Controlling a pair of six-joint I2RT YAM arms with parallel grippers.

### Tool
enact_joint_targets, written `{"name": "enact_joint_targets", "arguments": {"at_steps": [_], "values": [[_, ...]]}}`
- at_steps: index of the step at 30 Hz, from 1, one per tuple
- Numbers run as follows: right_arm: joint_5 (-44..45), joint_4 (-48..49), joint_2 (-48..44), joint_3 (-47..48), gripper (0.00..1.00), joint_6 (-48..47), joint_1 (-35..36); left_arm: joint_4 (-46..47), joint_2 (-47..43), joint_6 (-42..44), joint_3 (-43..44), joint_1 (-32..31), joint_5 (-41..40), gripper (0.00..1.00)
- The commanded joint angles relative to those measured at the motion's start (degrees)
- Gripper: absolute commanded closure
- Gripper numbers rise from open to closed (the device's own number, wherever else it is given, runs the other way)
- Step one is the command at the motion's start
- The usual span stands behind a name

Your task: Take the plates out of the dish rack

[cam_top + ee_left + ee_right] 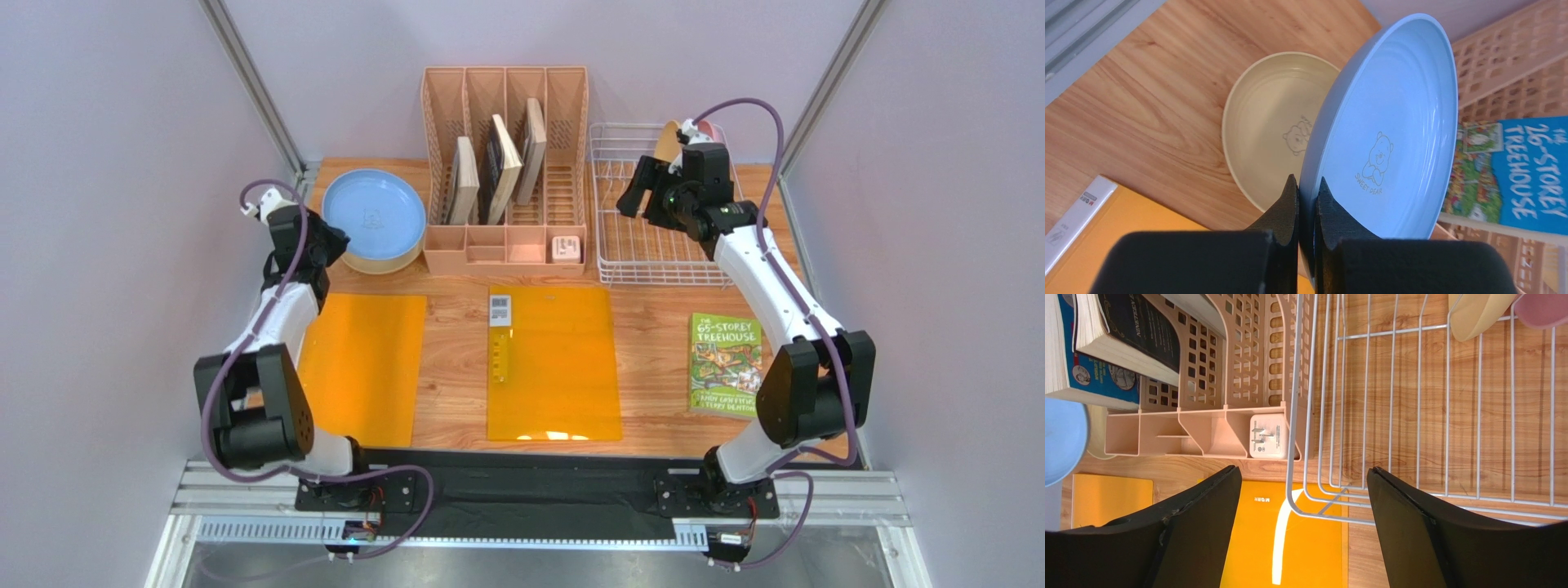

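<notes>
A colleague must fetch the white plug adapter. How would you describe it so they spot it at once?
Find the pink-beige organizer holding books at the table's back middle. In its low front tray, the rightmost compartment, nearest the white wire dish rack, holds the plug adapter. It is the only small white block with prongs; the compartments beside it are empty.

Pale lilac-grey matte walls on 3 sides: back wall (528,37) at 12, side walls at 9 (111,184) & 3 (945,184). Grey metal corner posts slant up at approx 11 (252,80) & 1 (834,80). Light-wood plank tabletop (662,306) fills the centre. At 6, a flat black strip (540,484), then a silver ribbed aluminium rail (540,521) along the near edge. Light is even & soft, w/ faint shadows.
</notes>
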Motion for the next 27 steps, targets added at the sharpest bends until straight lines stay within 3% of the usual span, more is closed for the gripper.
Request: {"name": "enact_joint_targets", "arguments": {"at_steps": [1, 5, 14, 27], "values": [[-0.97, 0.36, 1.32, 3.99, 0.19, -0.77, -0.59, 10.15, 6.04, -4.01, 1.86, 1.71, 1.64, 1.00], [-0.53, -0.43, 2.99, 5.40, 0.19, -1.13, -0.59, 11.56, 14.12, -5.42, 4.93, 2.07, 3.32, 1.00], [0.70, -1.93, 7.47, 10.76, 0.19, -2.00, -1.38, 12.97, 23.54, -4.80, 10.74, 2.07, 4.38, 1.00], [4.04, -4.12, 10.64, 15.07, 0.19, -3.50, -1.99, 7.27, 22.85, -1.47, 10.92, 2.15, 3.15, 1.00]]}}
